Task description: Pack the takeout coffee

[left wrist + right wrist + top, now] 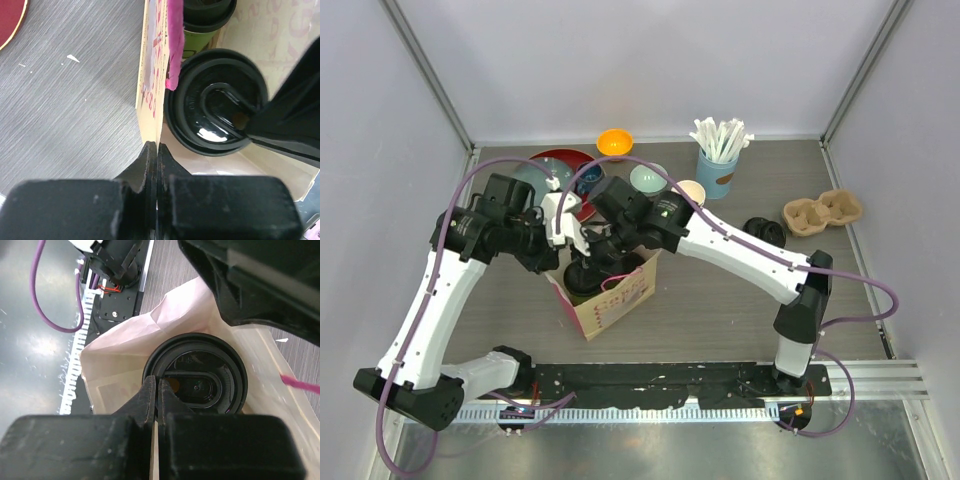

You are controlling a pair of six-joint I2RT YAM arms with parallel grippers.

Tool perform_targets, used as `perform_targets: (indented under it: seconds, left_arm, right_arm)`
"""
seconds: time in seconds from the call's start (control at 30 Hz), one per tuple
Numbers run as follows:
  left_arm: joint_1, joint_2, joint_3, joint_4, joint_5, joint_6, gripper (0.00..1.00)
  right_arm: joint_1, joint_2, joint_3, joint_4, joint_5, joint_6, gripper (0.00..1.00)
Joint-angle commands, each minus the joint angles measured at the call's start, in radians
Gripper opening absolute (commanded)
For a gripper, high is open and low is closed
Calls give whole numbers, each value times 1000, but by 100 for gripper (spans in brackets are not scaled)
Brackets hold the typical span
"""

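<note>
Closely, left jaws tight on paper bag (615, 295) rim, right jaws shut and empty at lidded cup (215, 107) just inside.

Bright, even and diffuse from overhead in the top view, with only soft, pale shadows on the table (720, 290) beneath both arms (430, 300). Sharp from edge to edge there.

At the left wrist, dark and blurred close in at the left gripper (154, 146), crisp beyond its tips. White glare on the black lid (215, 107) just ahead, fine grain on the tabletop to its left.

At the right wrist, likewise soft and underlit at the right gripper (156, 382). Warm, translucent glow through the paper bag (120, 360) ahead, hazy glare on the metal plate (30, 345) far to its left.
</note>
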Motion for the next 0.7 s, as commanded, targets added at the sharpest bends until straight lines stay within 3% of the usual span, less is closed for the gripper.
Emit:
perform_targets:
  seconds: [0.0, 0.67]
  left_arm:
    - [6, -8, 15, 24, 65, -6, 0]
    - [14, 19, 13, 77, 111, -13, 0]
  right_arm:
    - [7, 9, -32, 82, -52, -131, 1]
    - [7, 156, -119, 31, 35, -229, 1]
